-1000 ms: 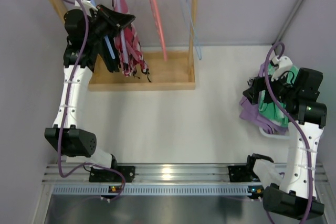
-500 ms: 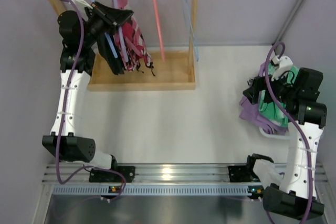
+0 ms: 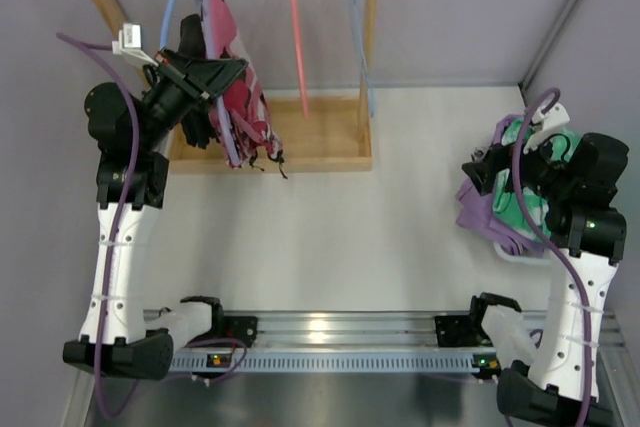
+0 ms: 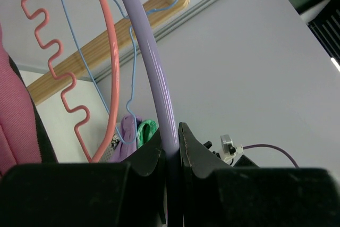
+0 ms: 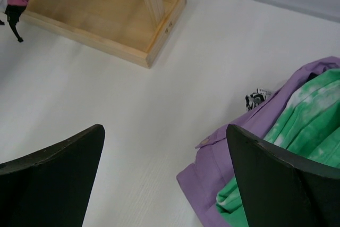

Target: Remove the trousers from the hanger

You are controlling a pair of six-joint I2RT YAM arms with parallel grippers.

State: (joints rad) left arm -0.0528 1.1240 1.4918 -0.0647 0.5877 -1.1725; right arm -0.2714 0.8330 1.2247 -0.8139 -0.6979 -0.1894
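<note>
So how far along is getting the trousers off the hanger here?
Done: the left gripper is shut on the lilac hanger. In hand: it holds that hanger at the wooden rack, with the trousers draped on it. Left: pulling the trousers free. The right gripper is open beside the purple-and-green cloth pile, holding nothing.

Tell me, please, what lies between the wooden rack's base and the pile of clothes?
Only bare table; the top view shows it between rack base and clothes pile.
</note>
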